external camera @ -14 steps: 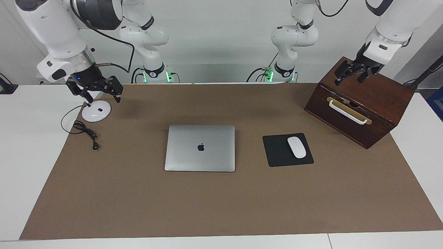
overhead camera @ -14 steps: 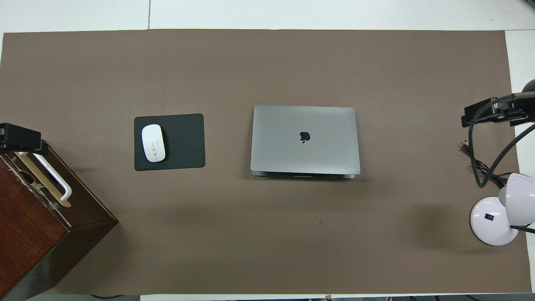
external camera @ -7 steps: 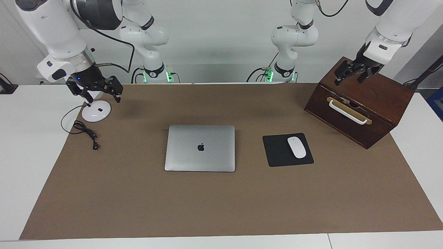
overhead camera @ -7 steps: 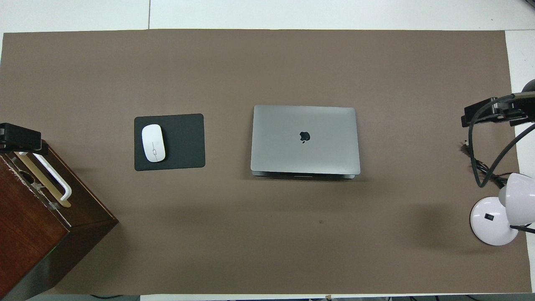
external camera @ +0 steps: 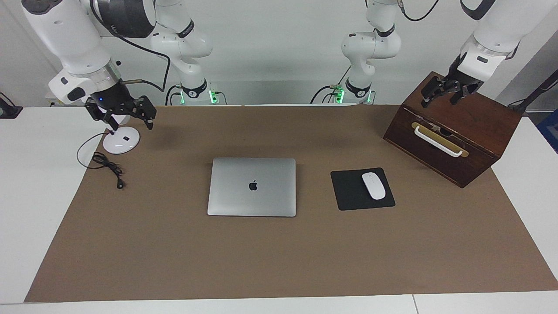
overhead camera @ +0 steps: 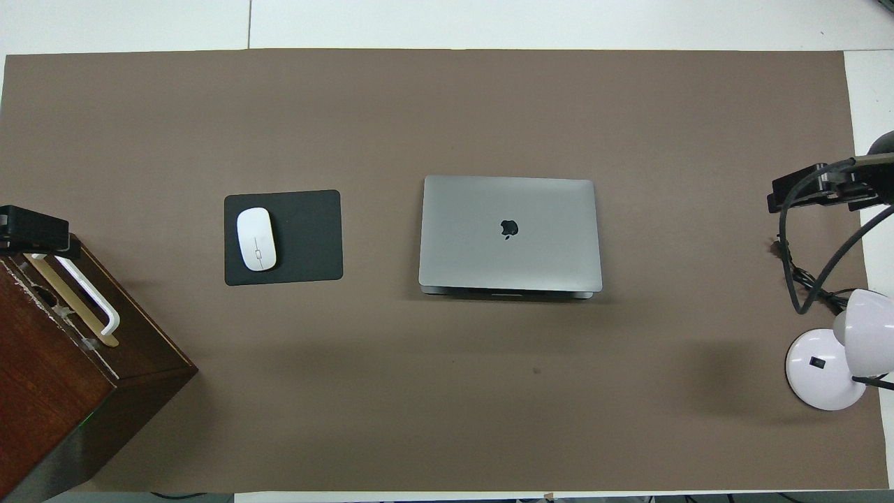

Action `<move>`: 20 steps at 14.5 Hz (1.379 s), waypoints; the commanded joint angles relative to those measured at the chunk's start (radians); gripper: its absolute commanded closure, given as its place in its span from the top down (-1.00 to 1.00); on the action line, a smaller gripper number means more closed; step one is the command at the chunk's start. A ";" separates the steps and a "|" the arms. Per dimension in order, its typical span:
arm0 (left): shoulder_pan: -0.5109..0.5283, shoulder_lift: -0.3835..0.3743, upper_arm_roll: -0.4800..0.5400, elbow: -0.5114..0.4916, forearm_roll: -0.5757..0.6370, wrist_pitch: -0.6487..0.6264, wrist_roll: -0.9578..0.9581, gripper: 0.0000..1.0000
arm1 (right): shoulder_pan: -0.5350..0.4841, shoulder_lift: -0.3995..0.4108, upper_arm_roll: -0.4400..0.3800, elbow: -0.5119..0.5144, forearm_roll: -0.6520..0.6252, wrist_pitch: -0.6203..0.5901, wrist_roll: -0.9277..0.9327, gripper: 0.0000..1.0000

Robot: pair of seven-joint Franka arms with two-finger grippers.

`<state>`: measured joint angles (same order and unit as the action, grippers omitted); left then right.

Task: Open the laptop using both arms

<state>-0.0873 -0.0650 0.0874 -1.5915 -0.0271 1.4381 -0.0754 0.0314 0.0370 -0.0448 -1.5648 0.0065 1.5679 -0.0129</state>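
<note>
The laptop (external camera: 252, 186) (overhead camera: 510, 232) lies closed and flat in the middle of the brown mat, apple logo facing up. My right gripper (external camera: 130, 124) (overhead camera: 817, 192) hangs open and empty above the white lamp base at the right arm's end of the table, well away from the laptop. Over the top of the wooden box at the left arm's end, my left gripper (external camera: 440, 99) (overhead camera: 35, 230) is open and also holds nothing. Neither gripper touches the laptop.
A black mouse pad (external camera: 351, 192) with a white mouse (external camera: 373, 186) lies beside the laptop toward the left arm's end. The wooden box (external camera: 453, 131) has a white handle. A white desk lamp base (external camera: 121, 140) and a black cable (external camera: 107, 165) sit at the right arm's end.
The right gripper has crept very slightly toward the table's middle. The laptop and the left gripper have not moved.
</note>
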 commanded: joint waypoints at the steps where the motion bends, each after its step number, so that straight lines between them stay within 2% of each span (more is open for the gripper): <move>1: 0.009 0.001 -0.002 -0.007 -0.016 0.022 0.019 1.00 | 0.001 -0.023 0.008 -0.055 0.004 0.055 0.002 1.00; 5: 0.009 0.001 -0.002 -0.005 -0.016 0.025 0.019 1.00 | 0.025 -0.029 0.011 -0.063 0.004 0.060 -0.001 1.00; 12: 0.009 0.001 -0.002 -0.005 -0.014 0.025 0.017 1.00 | 0.028 -0.066 0.016 -0.135 0.024 0.069 -0.009 1.00; 20: 0.009 0.001 -0.002 -0.007 -0.016 0.025 0.017 1.00 | 0.050 -0.097 0.039 -0.193 0.060 0.075 -0.217 1.00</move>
<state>-0.0873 -0.0650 0.0874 -1.5915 -0.0271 1.4509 -0.0747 0.0781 -0.0192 -0.0062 -1.6958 0.0518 1.6095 -0.1761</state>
